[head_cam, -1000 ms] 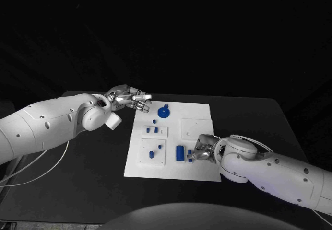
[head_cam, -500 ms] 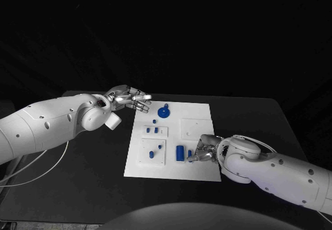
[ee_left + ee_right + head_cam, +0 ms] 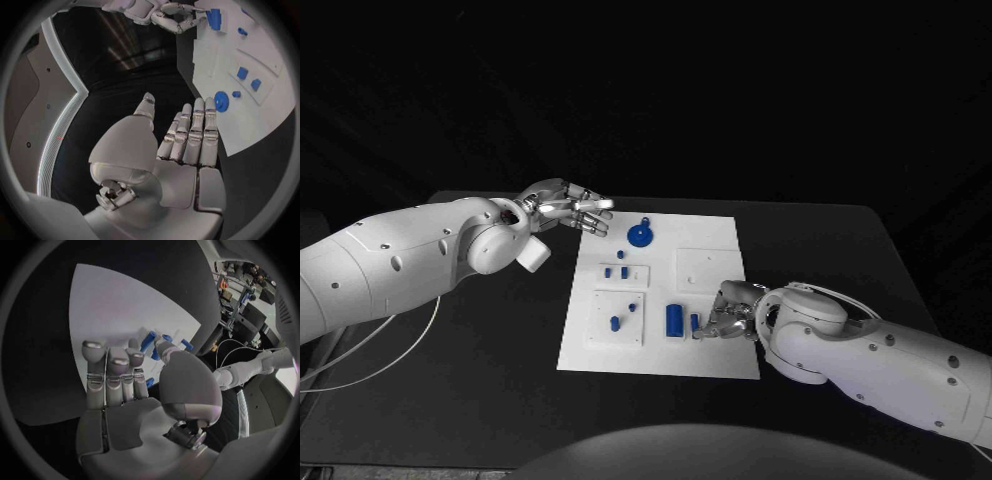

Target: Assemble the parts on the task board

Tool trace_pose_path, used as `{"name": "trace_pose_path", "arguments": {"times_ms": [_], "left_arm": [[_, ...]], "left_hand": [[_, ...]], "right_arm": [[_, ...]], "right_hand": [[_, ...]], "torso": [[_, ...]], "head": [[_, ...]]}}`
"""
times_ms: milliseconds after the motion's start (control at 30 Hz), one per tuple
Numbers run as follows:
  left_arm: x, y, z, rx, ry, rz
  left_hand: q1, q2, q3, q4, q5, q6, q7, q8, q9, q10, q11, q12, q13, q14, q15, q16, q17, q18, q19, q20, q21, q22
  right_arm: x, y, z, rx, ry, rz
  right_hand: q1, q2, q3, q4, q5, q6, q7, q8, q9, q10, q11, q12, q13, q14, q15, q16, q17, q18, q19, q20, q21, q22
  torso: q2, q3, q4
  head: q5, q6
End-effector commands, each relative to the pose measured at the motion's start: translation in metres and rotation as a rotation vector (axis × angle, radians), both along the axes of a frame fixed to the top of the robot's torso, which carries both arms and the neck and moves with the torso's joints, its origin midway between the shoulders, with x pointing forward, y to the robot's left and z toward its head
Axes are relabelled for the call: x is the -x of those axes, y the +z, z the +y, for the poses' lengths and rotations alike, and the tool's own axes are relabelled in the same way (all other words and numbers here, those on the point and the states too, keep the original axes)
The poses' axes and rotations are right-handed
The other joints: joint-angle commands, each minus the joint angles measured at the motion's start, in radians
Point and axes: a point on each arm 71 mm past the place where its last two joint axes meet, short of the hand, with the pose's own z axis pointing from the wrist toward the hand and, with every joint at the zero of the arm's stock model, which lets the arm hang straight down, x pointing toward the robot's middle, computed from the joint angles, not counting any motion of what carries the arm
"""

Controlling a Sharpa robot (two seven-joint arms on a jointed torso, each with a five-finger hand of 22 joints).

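White task board [image 3: 711, 250] flat in the middle of the black table [image 3: 473, 330], blue parts lying on it: a round piece [image 3: 640, 236] near the far edge, a long cylinder [image 3: 675, 319] toward the near right. Right hand [image 3: 726, 312] low over the board's right side, fingertips beside a small slim piece [image 3: 695, 323]; cannot tell whether pinching it. Left hand [image 3: 570, 210] raised off the board's far left corner, fingers spread, holding nothing

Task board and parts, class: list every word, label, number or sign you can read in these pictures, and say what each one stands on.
None can be read.
The task board shows bare white, with no print to make out.
The blue parts, such as the round one, carry no visible marks.
The left hand and right hand show no lettering.
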Motion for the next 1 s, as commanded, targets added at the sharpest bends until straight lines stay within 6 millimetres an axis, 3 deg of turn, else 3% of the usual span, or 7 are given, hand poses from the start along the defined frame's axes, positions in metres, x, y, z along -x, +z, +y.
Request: {"name": "trace_pose_path", "arguments": {"times_ms": [33,1000], "left_arm": [[0.0006,0.0003,-0.0015,0.004,-0.016,0.0],[0.0003,-0.001,0.0003,0.0,-0.013,0.002]], "left_hand": [[0.003,-0.006,0.003,-0.001,0.002,-0.007,-0.003,-0.002,-0.001,-0.006,0.002,0.001,0.0,-0.008,0.0,-0.005,0.0,-0.005,-0.007,-0.003,-0.003,-0.001],[0.002,-0.004,0.002,-0.001,0.002,-0.005,-0.004,-0.001,-0.001,-0.006,0.002,0.001,0.0,-0.008,0.0,-0.005,0.0,-0.005,-0.007,-0.002,-0.003,-0.001]], "right_arm": [[0.0006,-0.0015,0.0002,0.02,0.027,0.007],[-0.0053,-0.0069,0.0002,0.037,-0.004,-0.01]], "right_hand": [[0.011,0.003,0.007,0.002,-0.002,0.01,-0.001,-0.001,-0.001,0.004,0.0,-0.007,0.001,0.007,-0.001,-0.003,0.001,-0.012,0.055,-0.006,-0.001,0.06],[0.019,0.01,0.032,-0.029,-0.002,0.016,-0.004,-0.001,-0.004,0.009,-0.002,-0.003,0.009,0.009,-0.002,-0.002,0.008,-0.014,0.056,-0.006,0.006,0.063]], "torso": [[0.001,0.0003,0.0017],[0.0,-0.0006,0.0006]], "head": [[0.001,-0.001],[0.001,-0.005]]}}
